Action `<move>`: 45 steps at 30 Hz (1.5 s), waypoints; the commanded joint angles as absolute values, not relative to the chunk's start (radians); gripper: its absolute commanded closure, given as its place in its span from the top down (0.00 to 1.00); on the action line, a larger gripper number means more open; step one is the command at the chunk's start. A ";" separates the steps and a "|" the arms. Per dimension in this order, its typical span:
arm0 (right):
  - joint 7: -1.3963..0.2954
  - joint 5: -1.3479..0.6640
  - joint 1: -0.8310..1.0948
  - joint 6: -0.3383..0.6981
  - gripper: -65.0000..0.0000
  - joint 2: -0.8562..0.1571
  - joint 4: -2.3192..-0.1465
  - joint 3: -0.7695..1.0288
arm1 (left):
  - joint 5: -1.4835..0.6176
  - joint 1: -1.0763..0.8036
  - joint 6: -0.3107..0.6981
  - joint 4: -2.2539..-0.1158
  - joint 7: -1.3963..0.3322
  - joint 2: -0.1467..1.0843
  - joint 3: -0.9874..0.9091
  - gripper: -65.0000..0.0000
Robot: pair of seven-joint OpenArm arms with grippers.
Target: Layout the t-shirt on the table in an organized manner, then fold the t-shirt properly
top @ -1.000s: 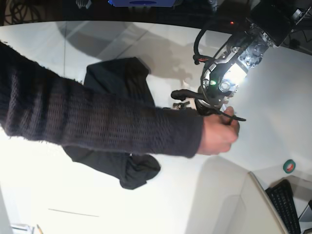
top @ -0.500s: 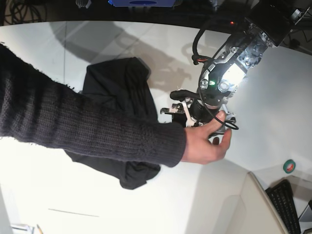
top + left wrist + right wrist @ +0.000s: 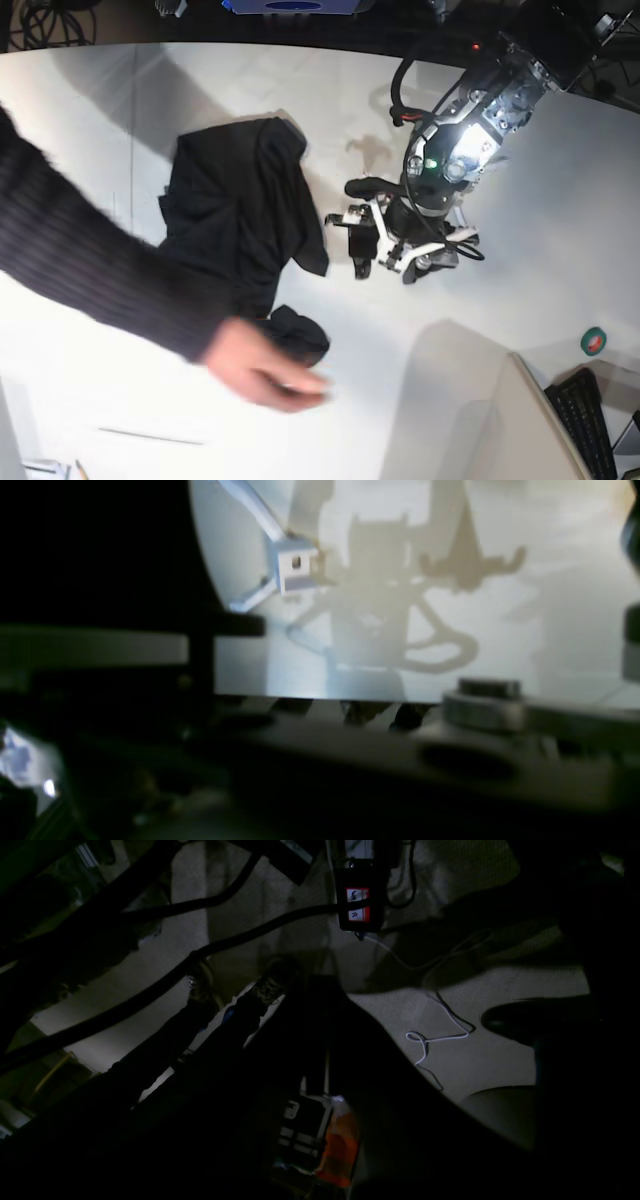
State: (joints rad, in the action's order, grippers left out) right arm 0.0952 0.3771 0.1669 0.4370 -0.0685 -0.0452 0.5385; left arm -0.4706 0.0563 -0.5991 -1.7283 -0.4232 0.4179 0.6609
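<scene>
The right wrist view is showing almost nothing of the work: it is looking into a dark space of cables (image 3: 150, 990), a pale carpet (image 3: 480, 1060) with a thin white wire (image 3: 440, 1037) and an orange bottle (image 3: 340, 1145) low down, and the right gripper is appearing only as a dark shape in the middle of it, and not in the base view (its fingers are pressed together, holding nothing that can be seen). The left wrist view is blurring badly; dark hardware is filling its near half, and beyond it only bare table (image 3: 550, 605), shadows and a small white Y-shaped piece (image 3: 292, 565) are showing.

In the base view a person's hand (image 3: 265, 372) is reaching in from the left, smeared by motion, its sleeve (image 3: 90, 270) covering the shirt's lower left part. The shirt (image 3: 245, 210) is lying crumpled on the table (image 3: 150, 100) left of centre, one dark clump sitting beside the hand. The left gripper (image 3: 385, 248) is hanging just right of the shirt, apart from it, fingers part shut.

Toward the right edge a green tape roll (image 3: 593, 341) and a keyboard (image 3: 590, 420) are sitting. Past the table's far curved edge the room is dark, with cables only half readable.
</scene>
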 commanded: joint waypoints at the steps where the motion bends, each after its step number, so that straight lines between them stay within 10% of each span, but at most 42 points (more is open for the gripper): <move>1: 0.094 0.381 0.176 0.444 0.00 -0.074 -0.042 0.535 | -0.453 0.062 -0.599 -1.748 -0.398 0.418 0.653 0.54; 45: 0.094 0.383 0.177 0.444 0.00 -0.084 -0.042 0.533 | -0.202 -0.383 -0.691 -1.903 -0.134 0.386 0.654 0.54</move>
